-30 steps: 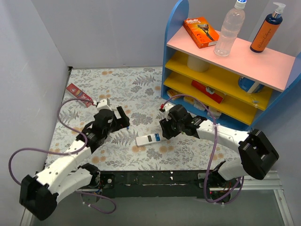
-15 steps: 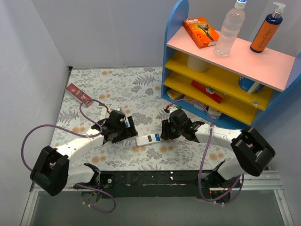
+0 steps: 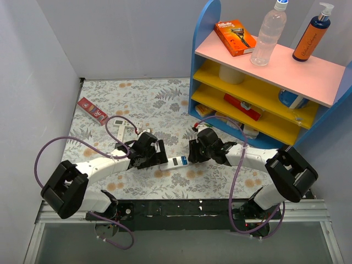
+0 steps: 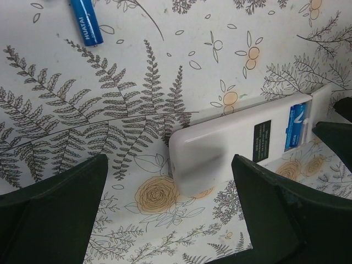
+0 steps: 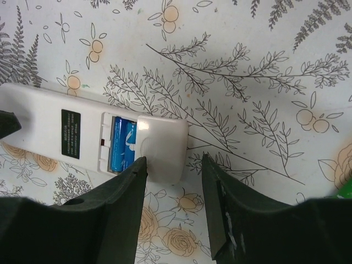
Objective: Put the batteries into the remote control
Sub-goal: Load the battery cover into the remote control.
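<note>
The remote control (image 3: pixel 176 161) lies back up on the floral mat, between my two grippers. Its battery recess is partly uncovered, with two blue batteries (image 5: pixel 122 144) inside and the white cover (image 5: pixel 162 147) half over them. My right gripper (image 5: pixel 174 201) stands partly open over the cover end, its left finger (image 5: pixel 118 209) at the cover's edge, and a gap shows on the other side. My left gripper (image 4: pixel 170 220) is wide open around the remote control's (image 4: pixel 231 146) other end, touching nothing. One loose blue battery (image 4: pixel 86 22) lies on the mat beyond.
A blue shelf unit (image 3: pixel 264 104) with yellow shelves stands at the right, a bottle (image 3: pixel 269 33) and an orange box (image 3: pixel 235 37) on its top. A thin white remote (image 3: pixel 124 131) and a red packet (image 3: pixel 92 110) lie behind the left arm. Something green (image 5: pixel 346 190) shows at the right wrist view's edge.
My left arm has swung down and right, bringing its open gripper to the remote's left end. My right gripper has narrowed a little and settled at the cover end.
</note>
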Motion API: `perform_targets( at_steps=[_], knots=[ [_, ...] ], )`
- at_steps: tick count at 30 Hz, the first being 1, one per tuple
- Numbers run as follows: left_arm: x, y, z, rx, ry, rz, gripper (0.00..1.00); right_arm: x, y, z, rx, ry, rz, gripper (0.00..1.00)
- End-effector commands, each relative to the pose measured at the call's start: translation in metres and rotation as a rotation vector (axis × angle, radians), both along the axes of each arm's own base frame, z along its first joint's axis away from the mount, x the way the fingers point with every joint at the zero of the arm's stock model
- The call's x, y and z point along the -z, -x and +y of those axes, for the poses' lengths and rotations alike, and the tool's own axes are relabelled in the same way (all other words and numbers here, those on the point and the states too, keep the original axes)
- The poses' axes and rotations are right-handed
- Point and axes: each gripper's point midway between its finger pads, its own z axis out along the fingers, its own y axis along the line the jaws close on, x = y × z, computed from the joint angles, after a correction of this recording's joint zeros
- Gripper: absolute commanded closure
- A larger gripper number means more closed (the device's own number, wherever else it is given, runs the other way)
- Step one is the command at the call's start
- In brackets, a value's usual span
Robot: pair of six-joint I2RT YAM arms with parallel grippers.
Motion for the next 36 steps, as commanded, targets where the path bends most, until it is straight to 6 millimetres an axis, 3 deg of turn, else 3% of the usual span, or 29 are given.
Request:
perform_targets(
  at_steps=[1,11,18,19,36],
  knots=[
    [0.016,0.012,0.000,0.008,-0.050,0.049,0.03,0.005,0.001,0.007,-0.028,0.006,-0.002,0.49],
    [0.021,0.017,-0.006,0.028,-0.061,0.059,0.18,0.015,0.009,0.019,-0.062,0.021,0.030,0.49],
    [0.023,0.019,-0.008,0.036,-0.058,0.064,0.28,0.014,0.014,0.023,-0.061,0.019,0.041,0.58],
    [0.022,0.019,-0.008,0.038,-0.055,0.062,0.31,0.012,0.015,0.024,-0.064,0.017,0.039,0.63],
    [0.028,0.024,-0.009,0.040,-0.047,0.083,0.52,-0.003,0.021,0.022,0.074,-0.056,0.080,0.82]
  ],
)
